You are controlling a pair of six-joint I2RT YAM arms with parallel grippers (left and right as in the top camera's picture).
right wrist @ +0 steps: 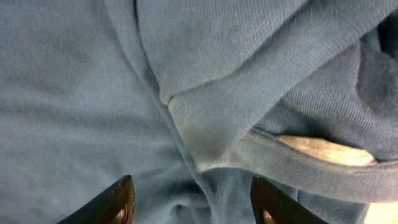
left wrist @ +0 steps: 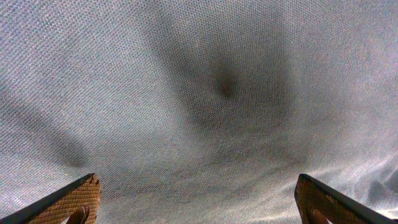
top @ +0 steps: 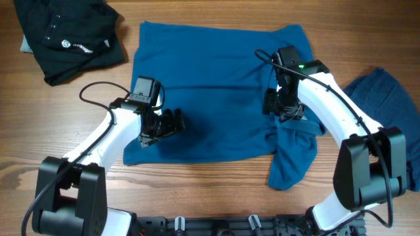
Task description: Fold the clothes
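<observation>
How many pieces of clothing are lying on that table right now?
3: a mid-blue T-shirt spread in the middle, a black garment bunched at the far left corner, and a darker blue garment at the right edge. More could be hidden under them.

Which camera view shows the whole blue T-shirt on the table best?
The overhead view: the blue T-shirt lies spread out there, nearly its whole outline visible. The left wrist view shows only flat weave up close; the right wrist view shows only folds and a hem.
</observation>
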